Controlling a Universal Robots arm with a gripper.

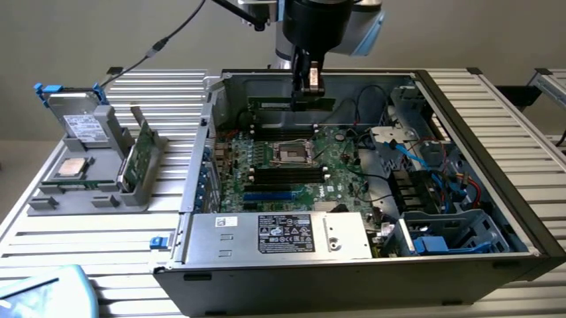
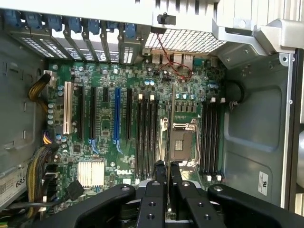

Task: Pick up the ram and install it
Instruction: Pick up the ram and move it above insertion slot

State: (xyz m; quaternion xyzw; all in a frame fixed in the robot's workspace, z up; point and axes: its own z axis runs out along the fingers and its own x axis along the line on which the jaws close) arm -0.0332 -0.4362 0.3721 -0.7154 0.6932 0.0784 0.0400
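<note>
The jaws pinch the ram [image 1: 270,104] over the motherboard [image 1: 340,189]. I think it goes best held level and lined up with a black slot [image 1: 285,173] — no tilting.

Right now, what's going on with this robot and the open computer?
The robot arm's gripper is shut on the ram, holding the slim green stick level over the open computer case. It hangs above the far part of the motherboard and is not yet seated in any of the black memory slots. A grey tray with other parts sits beside the case, on the exterior view's left.
</note>
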